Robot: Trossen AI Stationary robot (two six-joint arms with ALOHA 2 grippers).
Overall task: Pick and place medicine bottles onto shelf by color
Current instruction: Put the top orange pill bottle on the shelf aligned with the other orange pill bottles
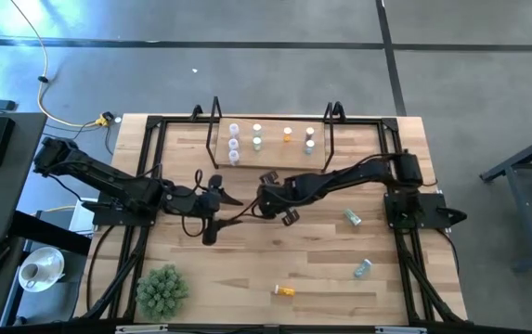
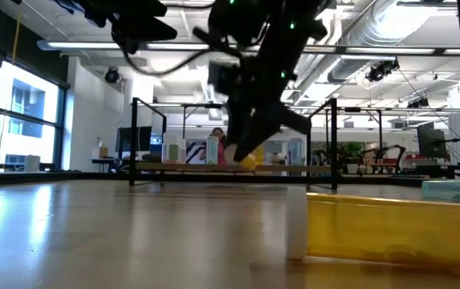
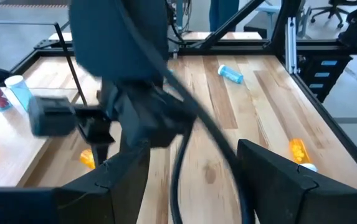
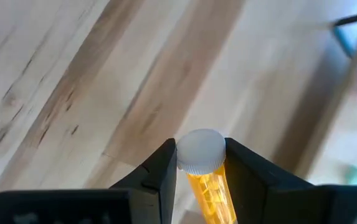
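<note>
The right gripper [image 4: 201, 163] clenches an orange bottle [image 4: 208, 183] near the shelf [image 1: 270, 158]'s front edge; gripped by its cap, it could twist loose.

The left gripper [image 1: 212, 197] waits released.

left arm [image 1: 98, 181]: dark, jointed black links, bulky housings | right arm [image 1: 358, 174]: same dark build, boxy black joint near its base | cables: black, looped loosely along both arms | left gripper [image 3: 190, 180]: two broad, angular dark fingers | right gripper [image 4: 201, 171]: two dark wedge-shaped fingers, matte finish
</note>
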